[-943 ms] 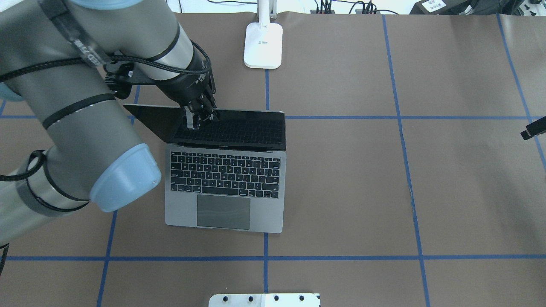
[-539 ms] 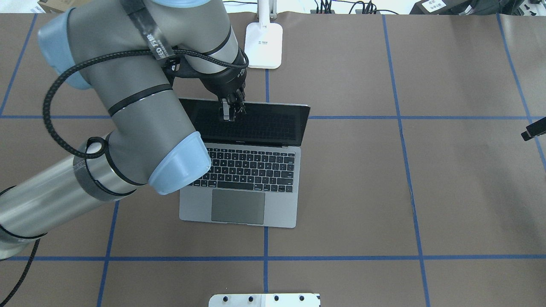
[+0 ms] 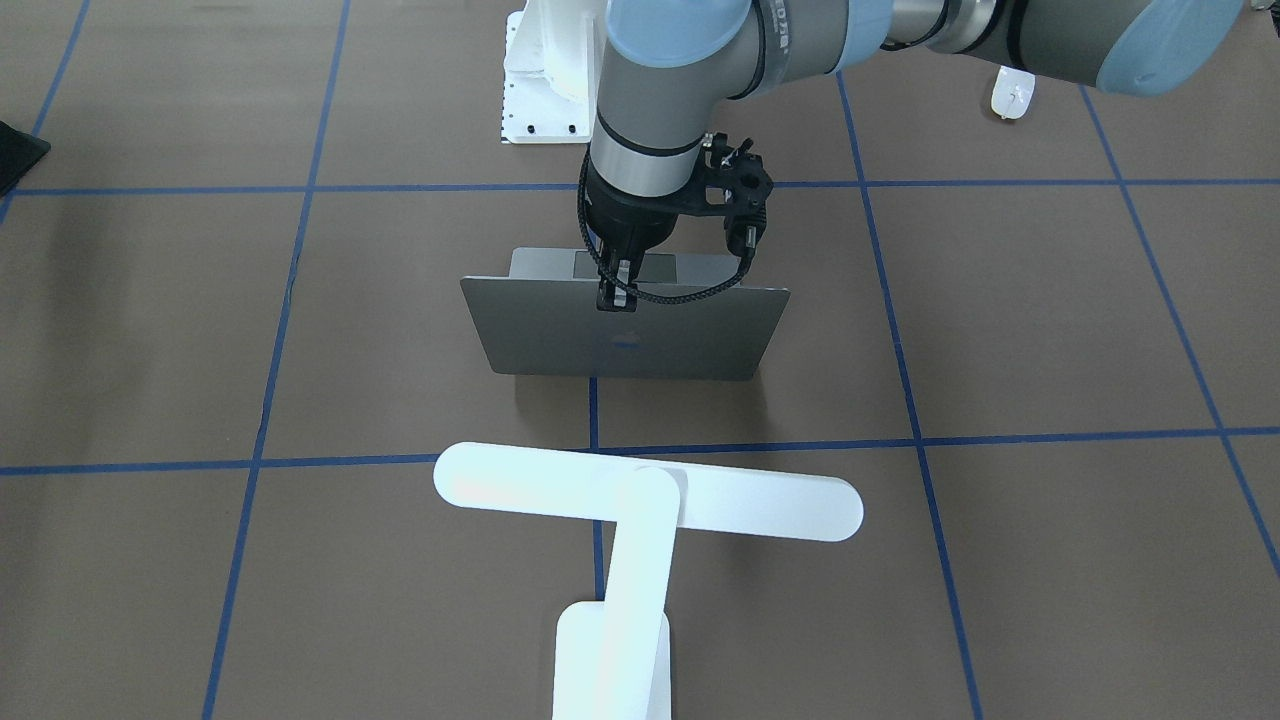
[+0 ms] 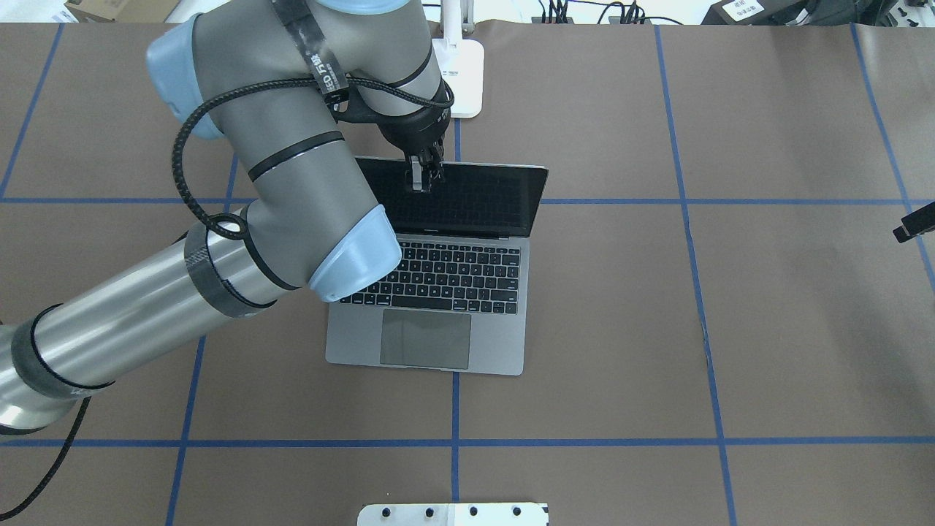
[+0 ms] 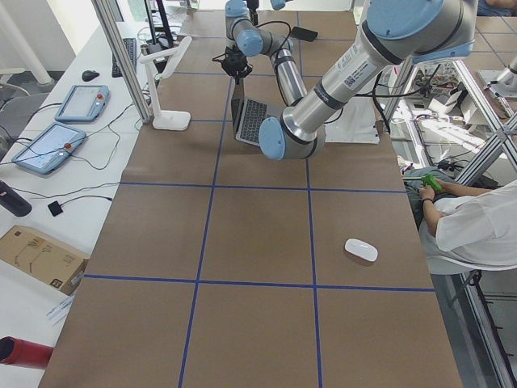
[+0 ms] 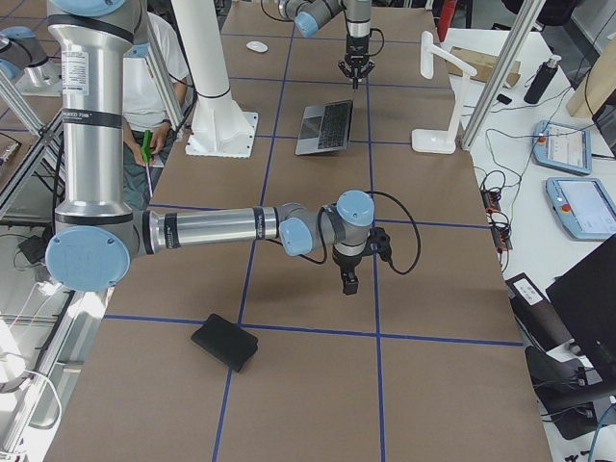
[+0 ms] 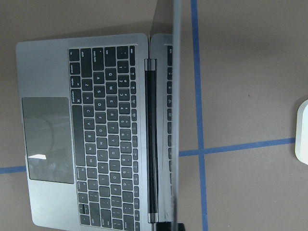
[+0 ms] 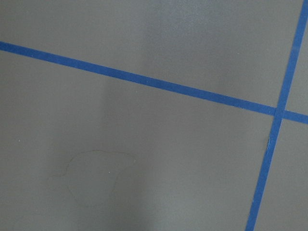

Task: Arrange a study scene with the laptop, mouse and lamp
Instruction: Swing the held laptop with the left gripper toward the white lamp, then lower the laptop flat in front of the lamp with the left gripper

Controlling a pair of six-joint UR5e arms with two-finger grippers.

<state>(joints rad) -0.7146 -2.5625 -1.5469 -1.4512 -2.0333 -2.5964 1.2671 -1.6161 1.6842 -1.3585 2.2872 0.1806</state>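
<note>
On the brown desk, upper centre, the left claw pinches the lid of the laptop; a hard drag could topple it.

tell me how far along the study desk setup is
Looks done so far: the lamp stands upright just beyond the open laptop, on the side away from the robot. In hand: the left claw pinches the top edge of the laptop's screen, so it isn't released yet. Left: the mouse lies alone far toward the robot's left end of the table, nothing touching it.
</note>
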